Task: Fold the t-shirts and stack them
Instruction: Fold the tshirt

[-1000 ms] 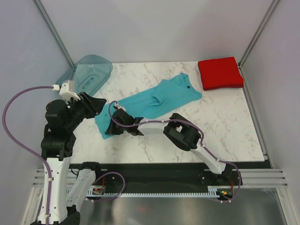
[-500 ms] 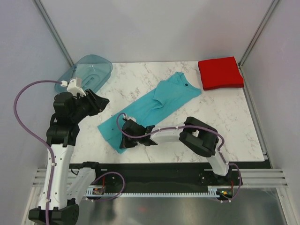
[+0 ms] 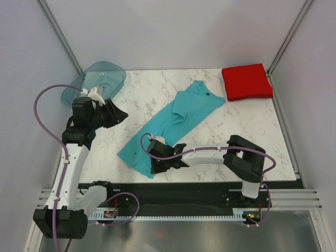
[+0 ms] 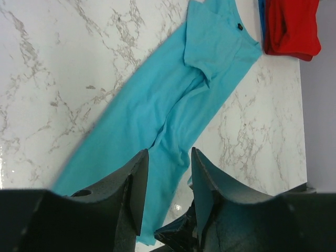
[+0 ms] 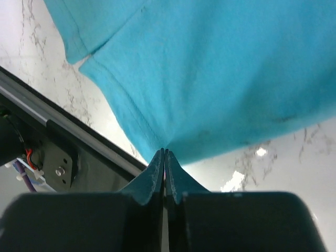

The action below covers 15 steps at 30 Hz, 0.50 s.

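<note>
The turquoise t-shirt [image 3: 178,118] lies stretched in a long diagonal band across the marble-patterned bench [image 3: 252,136]; its hem end sits near the front edge left of centre, and its collar end points toward the far right corner. The cloth is bunched lengthwise, with one sleeve folded over the body near the collar. The red t-shirt [image 3: 247,81] rests as a folded square in the far right corner of the bench, close to the turquoise collar but apart from it. A translucent teal plastic tray [image 3: 100,79] sits at the far left corner.

The right claw [image 3: 155,167] is low at the near corner of the turquoise t-shirt; in the right wrist view its jaws are pressed almost together, pinching the edge of the hem [image 5: 164,153], just inside the black front rail [image 5: 52,126]. The left claw [image 3: 118,114] hangs above the left side of the bench, beside the tray; its jaws stand well apart with nothing between them [image 4: 168,153], looking down the shirt's length.
</note>
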Tool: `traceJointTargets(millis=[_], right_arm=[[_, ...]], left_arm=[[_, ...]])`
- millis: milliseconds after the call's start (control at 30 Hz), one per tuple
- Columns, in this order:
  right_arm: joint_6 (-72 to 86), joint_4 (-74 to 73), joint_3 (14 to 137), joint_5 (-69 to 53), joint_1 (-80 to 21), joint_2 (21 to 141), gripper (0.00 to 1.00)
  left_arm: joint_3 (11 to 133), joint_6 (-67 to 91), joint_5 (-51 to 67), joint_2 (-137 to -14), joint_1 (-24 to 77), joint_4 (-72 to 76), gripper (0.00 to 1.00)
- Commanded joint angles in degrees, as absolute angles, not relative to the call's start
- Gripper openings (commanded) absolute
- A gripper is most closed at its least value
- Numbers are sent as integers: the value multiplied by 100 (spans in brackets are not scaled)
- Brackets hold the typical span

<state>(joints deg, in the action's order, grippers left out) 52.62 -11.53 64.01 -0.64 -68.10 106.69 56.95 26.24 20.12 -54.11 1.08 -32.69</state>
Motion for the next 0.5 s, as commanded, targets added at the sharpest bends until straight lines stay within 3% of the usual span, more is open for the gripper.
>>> traceJointTargets(millis=[0, 167, 333, 467], right_arm=[[5177, -1739, 6784, 237, -6794, 10083, 10], [4931, -2328, 6978, 623, -5918, 9748, 23], [4746, -2575, 7136, 1116, -4452, 9633, 25], [4562, -2619, 7723, 1554, -3579, 10193, 28]], left_arm=[[5467, 2417, 2706, -5756, 88, -2796, 46], [5213, 2495, 3180, -6266, 149, -2585, 46], [4782, 2505, 3322, -6521, 264, -2268, 46], [4632, 2444, 3244, -6697, 264, -2188, 46]])
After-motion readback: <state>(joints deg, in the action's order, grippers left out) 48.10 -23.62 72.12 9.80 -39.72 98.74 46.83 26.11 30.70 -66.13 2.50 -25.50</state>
